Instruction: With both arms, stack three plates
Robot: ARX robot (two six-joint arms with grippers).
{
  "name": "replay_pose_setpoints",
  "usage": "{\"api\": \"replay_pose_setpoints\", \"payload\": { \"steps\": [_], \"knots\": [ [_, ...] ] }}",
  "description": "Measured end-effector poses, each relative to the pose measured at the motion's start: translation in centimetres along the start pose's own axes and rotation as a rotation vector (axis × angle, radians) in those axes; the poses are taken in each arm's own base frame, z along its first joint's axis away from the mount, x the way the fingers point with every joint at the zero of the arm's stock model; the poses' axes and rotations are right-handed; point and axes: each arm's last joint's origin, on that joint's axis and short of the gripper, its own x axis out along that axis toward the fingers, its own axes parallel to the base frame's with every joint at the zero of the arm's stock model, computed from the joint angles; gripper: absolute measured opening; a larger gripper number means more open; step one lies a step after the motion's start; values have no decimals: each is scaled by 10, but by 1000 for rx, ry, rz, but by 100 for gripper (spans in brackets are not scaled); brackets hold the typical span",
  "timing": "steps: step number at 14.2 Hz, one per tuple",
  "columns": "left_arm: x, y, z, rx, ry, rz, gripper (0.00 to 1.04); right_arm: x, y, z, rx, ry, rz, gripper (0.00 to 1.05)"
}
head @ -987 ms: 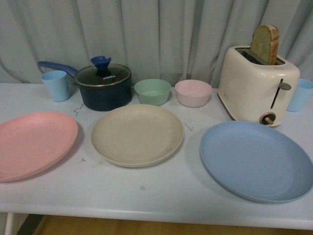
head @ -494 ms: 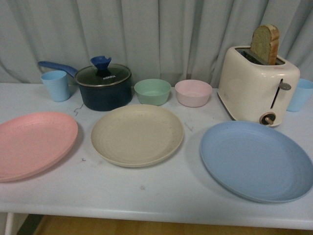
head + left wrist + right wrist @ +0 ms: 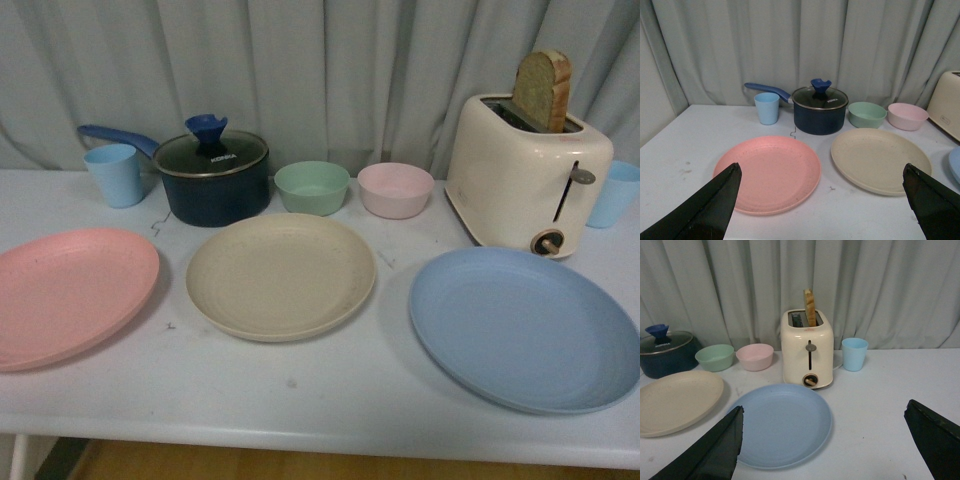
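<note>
Three plates lie side by side on the white table [image 3: 330, 400]: a pink plate [image 3: 65, 295] at the left, a beige plate [image 3: 280, 275] in the middle and a blue plate [image 3: 525, 328] at the right. None is stacked. Neither arm shows in the front view. In the left wrist view my left gripper [image 3: 822, 192] is open, back from the pink plate [image 3: 770, 172] and the beige plate [image 3: 880, 160], holding nothing. In the right wrist view my right gripper [image 3: 825, 435] is open, with the blue plate [image 3: 782, 425] beside one fingertip [image 3: 722, 447].
Behind the plates stand a light blue cup [image 3: 115, 174], a dark lidded pot [image 3: 212, 178] with a blue handle, a green bowl [image 3: 312, 187], a pink bowl [image 3: 395, 189], a cream toaster [image 3: 525, 175] holding bread, and another blue cup [image 3: 612, 193]. A curtain hangs behind.
</note>
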Motion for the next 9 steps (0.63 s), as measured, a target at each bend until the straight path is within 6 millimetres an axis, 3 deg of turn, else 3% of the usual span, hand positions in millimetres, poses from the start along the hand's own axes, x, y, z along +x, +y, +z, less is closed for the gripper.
{"api": "replay_pose_setpoints", "payload": {
  "steps": [9],
  "knots": [
    [0,0,0,0,0,0,98,0,0,0,0,0,0,98]
  ]
}}
